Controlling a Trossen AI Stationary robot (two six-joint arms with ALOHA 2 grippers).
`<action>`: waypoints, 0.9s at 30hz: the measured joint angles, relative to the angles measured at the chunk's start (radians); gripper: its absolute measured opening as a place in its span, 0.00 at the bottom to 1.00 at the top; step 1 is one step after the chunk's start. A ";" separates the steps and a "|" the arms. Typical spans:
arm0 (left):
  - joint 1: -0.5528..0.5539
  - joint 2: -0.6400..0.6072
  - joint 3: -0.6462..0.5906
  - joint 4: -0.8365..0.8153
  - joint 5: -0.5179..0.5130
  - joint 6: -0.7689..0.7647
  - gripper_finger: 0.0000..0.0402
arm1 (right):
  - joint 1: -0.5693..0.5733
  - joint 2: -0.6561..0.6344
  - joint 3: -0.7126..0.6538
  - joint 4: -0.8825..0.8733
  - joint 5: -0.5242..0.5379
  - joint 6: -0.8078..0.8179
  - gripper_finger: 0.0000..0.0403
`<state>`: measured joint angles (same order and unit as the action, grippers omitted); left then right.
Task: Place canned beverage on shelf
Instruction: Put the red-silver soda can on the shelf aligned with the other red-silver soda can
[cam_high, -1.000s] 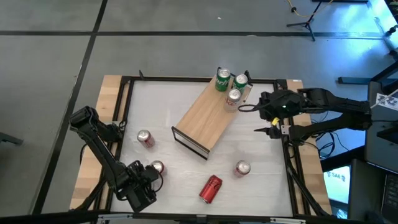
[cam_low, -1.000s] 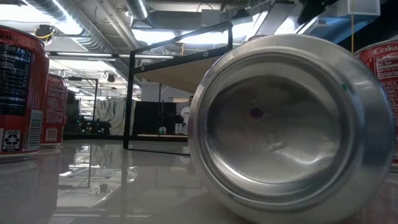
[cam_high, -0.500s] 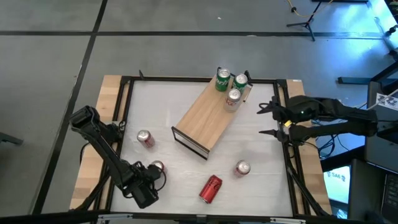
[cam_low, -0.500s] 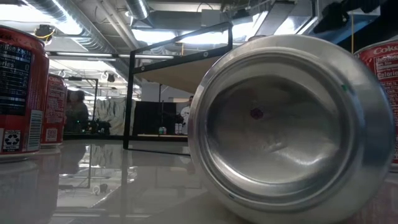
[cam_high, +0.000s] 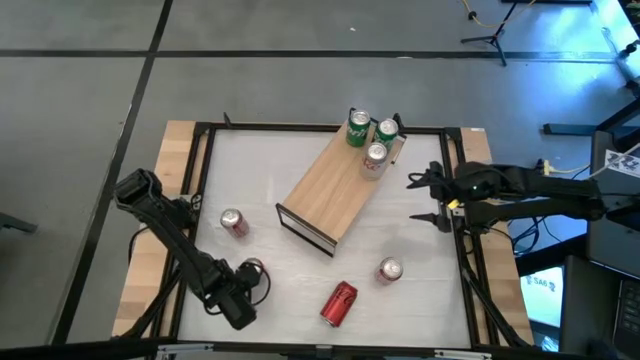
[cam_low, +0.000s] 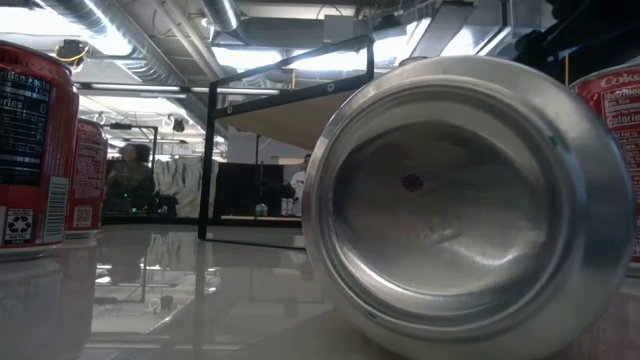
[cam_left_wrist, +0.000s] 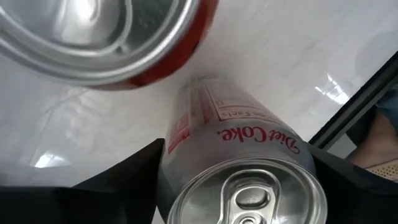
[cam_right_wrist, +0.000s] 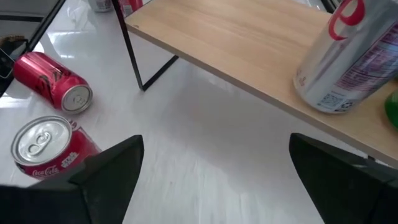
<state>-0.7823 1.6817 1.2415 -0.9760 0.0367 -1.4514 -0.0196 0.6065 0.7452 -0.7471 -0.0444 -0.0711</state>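
The pick-up step is in hand. The left pincer (cam_high: 248, 283) is set down at the near left of the table (cam_high: 300, 160), and in its wrist view a Diet Coke can (cam_left_wrist: 239, 171) is seen upright between the two dark fingers (cam_left_wrist: 134, 174), which sit close against its sides; whether it is already firmly pinched cannot be told. In the high view the can is hidden by the pincer; the silver top (cam_high: 252, 267) beside it is a red Coke can's.

The shelf (cam_high: 330, 190) lies slantwise mid-table, with three cans standing at its far end: two green cans (cam_high: 358, 127) and a silver one (cam_high: 375, 155). Most of the board is bare.

Next, it is judged, the grip must be made sure, the can lifted straight up and carried over to the open stretch of the board without tipping.

The right pincer (cam_high: 428, 198) hangs spread wide, holding nothing, just off the shelf's far end.

Against a second ago, the left fingers have been drawn in around the can, and the right arm has been lowered a little.
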 joint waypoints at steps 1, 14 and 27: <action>0.004 0.000 0.004 -0.004 0.007 0.010 0.72 | 0.000 0.000 0.000 0.000 0.000 0.000 0.99; 0.122 0.000 0.281 -0.192 0.153 0.172 0.72 | 0.000 0.000 -0.001 0.005 0.000 0.000 0.99; 0.397 0.000 0.638 -0.403 0.101 0.415 0.72 | 0.000 0.000 -0.001 0.021 0.000 -0.005 0.99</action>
<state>-0.3853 1.6814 1.8793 -1.3786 0.1382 -1.0366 -0.0196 0.6064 0.7441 -0.7261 -0.0442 -0.0757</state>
